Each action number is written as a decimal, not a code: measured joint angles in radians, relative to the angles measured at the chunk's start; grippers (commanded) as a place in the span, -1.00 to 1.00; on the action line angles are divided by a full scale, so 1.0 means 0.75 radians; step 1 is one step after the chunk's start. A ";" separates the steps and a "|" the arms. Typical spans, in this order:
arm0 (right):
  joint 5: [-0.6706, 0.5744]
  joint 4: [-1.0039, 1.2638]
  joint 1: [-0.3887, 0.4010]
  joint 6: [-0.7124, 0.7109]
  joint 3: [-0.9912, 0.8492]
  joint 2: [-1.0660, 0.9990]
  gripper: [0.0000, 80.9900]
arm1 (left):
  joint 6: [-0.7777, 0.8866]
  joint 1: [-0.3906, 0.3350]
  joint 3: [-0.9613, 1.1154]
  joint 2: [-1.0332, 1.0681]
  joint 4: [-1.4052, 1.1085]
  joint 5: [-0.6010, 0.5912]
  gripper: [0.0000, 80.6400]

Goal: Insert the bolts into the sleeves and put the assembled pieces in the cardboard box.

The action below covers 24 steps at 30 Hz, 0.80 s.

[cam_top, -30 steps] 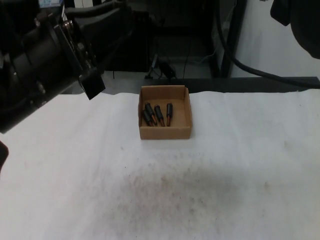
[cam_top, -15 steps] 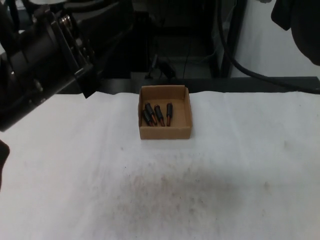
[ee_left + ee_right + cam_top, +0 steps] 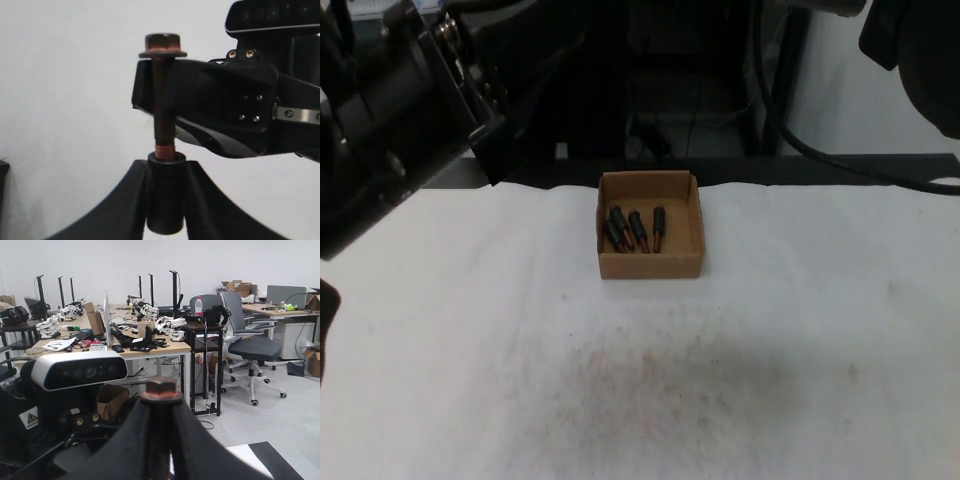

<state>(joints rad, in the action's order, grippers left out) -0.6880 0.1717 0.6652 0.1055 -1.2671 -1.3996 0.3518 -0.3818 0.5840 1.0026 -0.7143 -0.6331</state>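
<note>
1. Left gripper (image 3: 165,172): its two fingers are pressed against opposite sides of the black sleeve (image 3: 165,202). Gripping the side wall leaves the bore open towards the bolt.
2. Right gripper (image 3: 161,412): its fingers are clamped on the shank of the bolt (image 3: 162,100), just behind the flanged hexagon head. This leaves the threaded tip free to enter the sleeve.
3. Alignment: bolt and sleeve share one axis. The copper-coloured tip sits at the mouth of the sleeve and appears just entered, with most of the shank outside.
4. Position: both parts are held in the air between the two arms, well apart from the bench (image 3: 800,350). This lets each arm correct the angle without friction from a surface.
5. Cardboard box (image 3: 650,266): it stands at the far middle of the bench. Four assembled pieces (image 3: 635,230) lie inside, towards one side, with bare floor beside them for another.
6. Step in hand (a judgement): insertion has begun but is not complete. The bolt needs a straight push along the shared axis until it is in as far as in the finished pieces.
7. Risk: a slight tilt of either part would probably jam the thread at the sleeve's rim
</note>
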 measured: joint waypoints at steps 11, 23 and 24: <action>0.003 -0.019 0.000 -0.016 -0.004 0.004 -0.32 | 0.031 0.000 0.068 0.004 0.008 0.009 -1.00; 0.051 -0.015 -0.003 -0.019 -0.006 0.008 0.08 | 0.031 0.000 0.084 0.003 0.014 -0.026 -1.00; 0.051 -0.015 -0.003 -0.019 -0.006 0.008 0.08 | 0.031 0.000 0.084 0.003 0.014 -0.026 -1.00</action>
<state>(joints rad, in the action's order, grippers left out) -0.6500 0.1604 0.6631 0.0910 -1.2719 -1.3939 0.3750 -0.3818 0.6469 1.0052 -0.7036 -0.6523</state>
